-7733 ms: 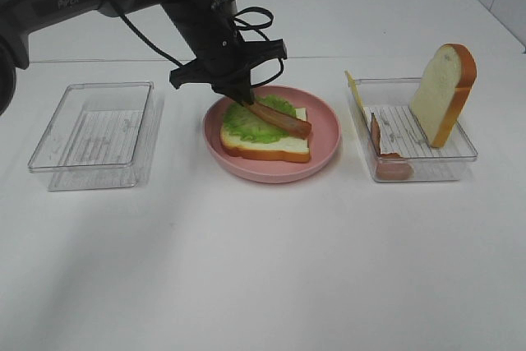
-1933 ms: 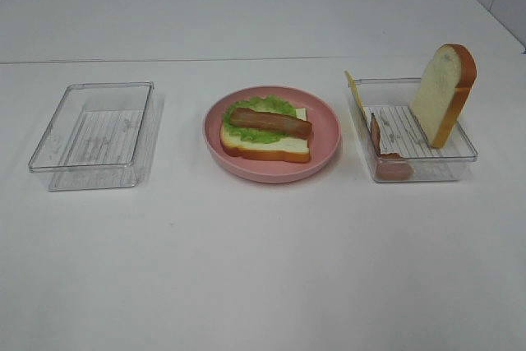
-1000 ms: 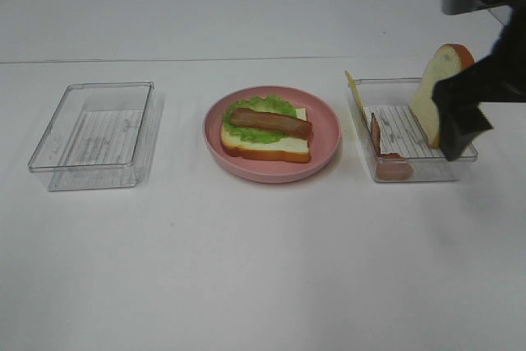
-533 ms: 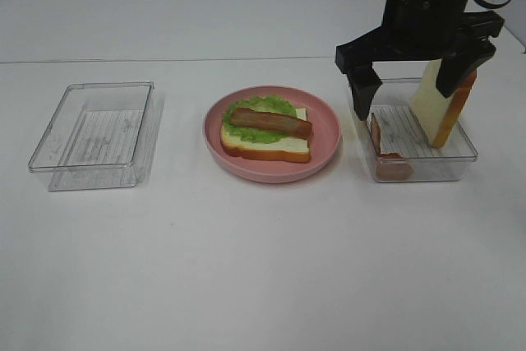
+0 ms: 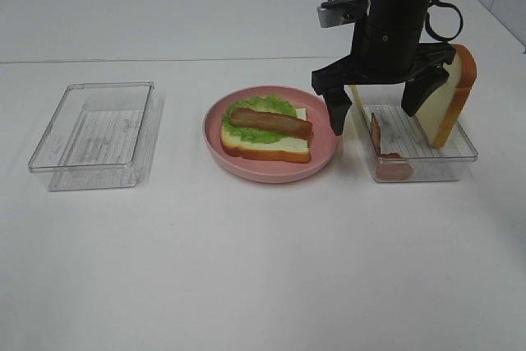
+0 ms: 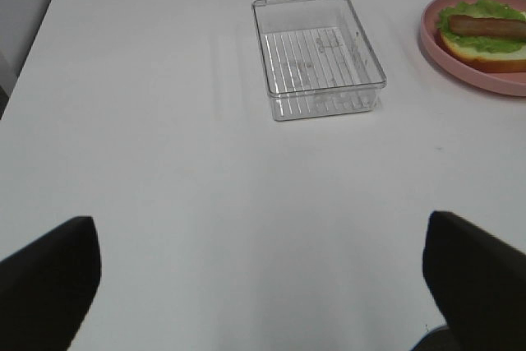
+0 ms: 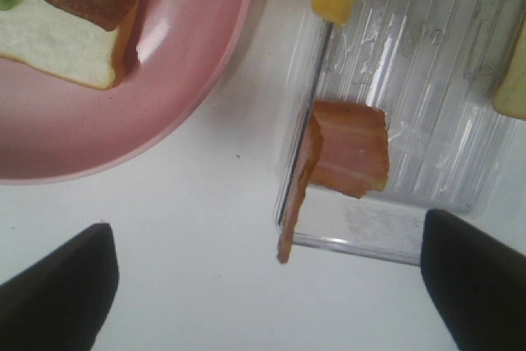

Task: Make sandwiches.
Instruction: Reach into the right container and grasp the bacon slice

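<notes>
The right hand (image 5: 372, 115) is matte black, with two blocky fingers (image 5: 336, 110) that narrow toward their tips below a flat crossbar. Above the hand is a thick black cylindrical wrist. A small silver-grey bracket (image 5: 343, 9) is clamped to one side and thin black cables (image 5: 445, 16) loop off the other. The left hand (image 6: 259, 281) shows only two dark, rounded, blurred fingertips (image 6: 45, 273).

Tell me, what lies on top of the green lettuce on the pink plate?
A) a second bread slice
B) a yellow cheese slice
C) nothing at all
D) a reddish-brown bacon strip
D: a reddish-brown bacon strip lies across the lettuce, which sits on the bread slice in the pink plate, with nothing on top of it.
</notes>
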`<action>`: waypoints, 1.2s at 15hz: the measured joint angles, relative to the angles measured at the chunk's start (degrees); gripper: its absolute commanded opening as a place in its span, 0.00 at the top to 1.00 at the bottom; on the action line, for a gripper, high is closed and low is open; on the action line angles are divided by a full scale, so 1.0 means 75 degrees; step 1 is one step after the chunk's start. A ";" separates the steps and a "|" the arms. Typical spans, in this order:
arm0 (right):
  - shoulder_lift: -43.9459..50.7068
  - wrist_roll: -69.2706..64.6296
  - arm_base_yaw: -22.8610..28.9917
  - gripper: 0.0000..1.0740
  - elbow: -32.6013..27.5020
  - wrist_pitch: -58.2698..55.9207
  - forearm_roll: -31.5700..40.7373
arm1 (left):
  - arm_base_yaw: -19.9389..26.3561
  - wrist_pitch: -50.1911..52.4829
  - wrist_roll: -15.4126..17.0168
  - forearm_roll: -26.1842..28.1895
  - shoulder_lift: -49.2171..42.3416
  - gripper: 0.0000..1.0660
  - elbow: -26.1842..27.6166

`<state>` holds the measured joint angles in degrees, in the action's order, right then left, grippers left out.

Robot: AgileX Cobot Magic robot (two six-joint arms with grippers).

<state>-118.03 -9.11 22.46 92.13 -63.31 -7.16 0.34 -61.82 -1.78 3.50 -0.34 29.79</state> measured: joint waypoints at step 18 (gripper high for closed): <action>-0.0497 0.0550 -0.0435 0.51 0.0008 0.0244 0.0382 | 0.0000 0.0000 0.0000 0.0000 0.0000 0.05 0.0000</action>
<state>-121.75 -4.98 19.19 92.19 -61.48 -4.30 0.34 -61.82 -1.78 3.50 -0.34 29.79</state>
